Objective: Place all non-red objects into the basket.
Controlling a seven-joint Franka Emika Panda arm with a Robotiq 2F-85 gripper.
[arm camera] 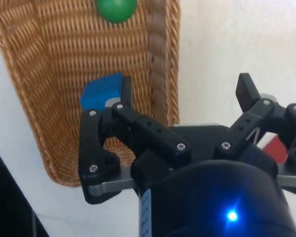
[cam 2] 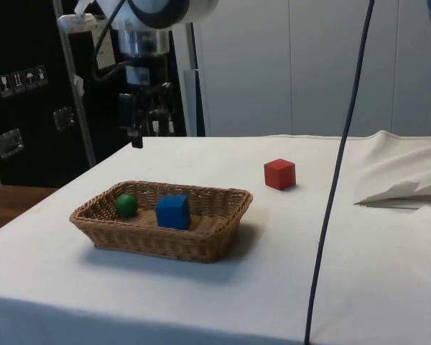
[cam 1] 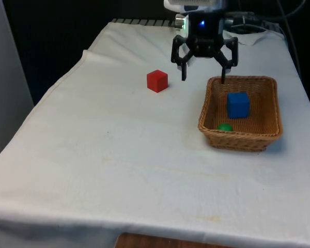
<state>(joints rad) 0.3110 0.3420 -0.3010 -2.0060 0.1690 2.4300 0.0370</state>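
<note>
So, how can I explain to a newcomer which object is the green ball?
Find the wicker basket on the white cloth. Two things lie inside: a blue cube and the green ball, near one end wall. It is the only round one.

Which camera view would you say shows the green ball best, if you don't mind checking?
The side view: the green ball sits fully visible inside the basket. In the front view the near rim hides its lower part; the wrist view cuts off part of it.
</note>
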